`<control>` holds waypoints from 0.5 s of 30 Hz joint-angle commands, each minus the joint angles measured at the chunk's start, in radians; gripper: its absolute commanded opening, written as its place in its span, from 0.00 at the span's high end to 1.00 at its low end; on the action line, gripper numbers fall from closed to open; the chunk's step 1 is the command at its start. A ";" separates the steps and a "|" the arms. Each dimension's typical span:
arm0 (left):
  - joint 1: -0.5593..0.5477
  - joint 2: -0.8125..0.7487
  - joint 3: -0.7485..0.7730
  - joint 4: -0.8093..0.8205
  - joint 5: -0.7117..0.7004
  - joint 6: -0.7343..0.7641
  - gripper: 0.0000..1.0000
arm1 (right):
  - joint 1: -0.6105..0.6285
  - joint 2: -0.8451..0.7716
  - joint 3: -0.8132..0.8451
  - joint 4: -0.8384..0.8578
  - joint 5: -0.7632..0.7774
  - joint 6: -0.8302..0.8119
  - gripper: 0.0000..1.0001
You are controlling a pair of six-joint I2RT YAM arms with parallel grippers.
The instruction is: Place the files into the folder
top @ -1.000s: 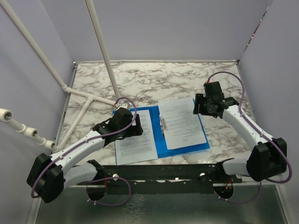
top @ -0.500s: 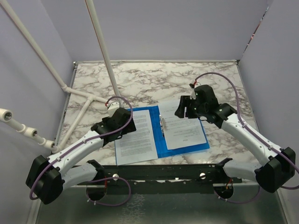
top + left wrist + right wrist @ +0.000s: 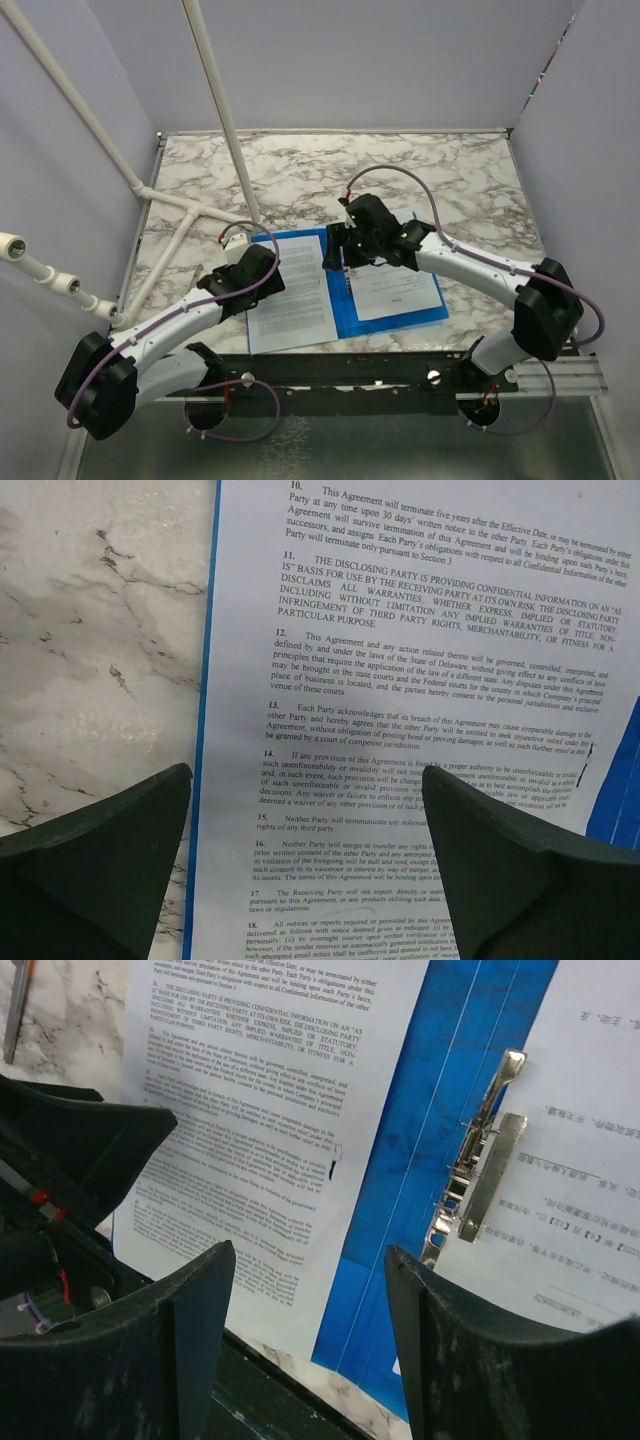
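Note:
The blue folder lies open on the marble table. One printed sheet lies on its left half and overhangs the near edge. A second sheet lies on the right half, beside the metal clip at the spine. My left gripper is open and empty over the left sheet's left edge, where the folder's blue edge shows. My right gripper is open and empty above the spine; its wrist view shows the clip, blue plastic and both sheets.
White pipes slant across the table's left side. Purple walls close the table on three sides. A black rail runs along the near edge. The left gripper's body shows at the left of the right wrist view.
My right arm has swung left, from the right sheet's far right corner to above the folder's spine. My left gripper has drawn back a little to the left.

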 commanded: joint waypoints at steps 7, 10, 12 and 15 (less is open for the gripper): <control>0.016 0.026 -0.063 0.124 0.024 -0.013 0.01 | 0.039 0.192 0.081 0.080 0.016 0.030 0.33; 0.017 0.038 -0.083 0.151 0.043 -0.012 0.01 | 0.042 0.232 0.091 0.094 0.000 0.036 0.33; 0.017 0.047 -0.092 0.162 0.048 -0.013 0.01 | 0.044 0.260 0.100 0.100 -0.002 0.041 0.33; 0.018 0.060 -0.103 0.177 0.056 -0.010 0.01 | 0.047 0.299 0.113 0.106 -0.002 0.047 0.32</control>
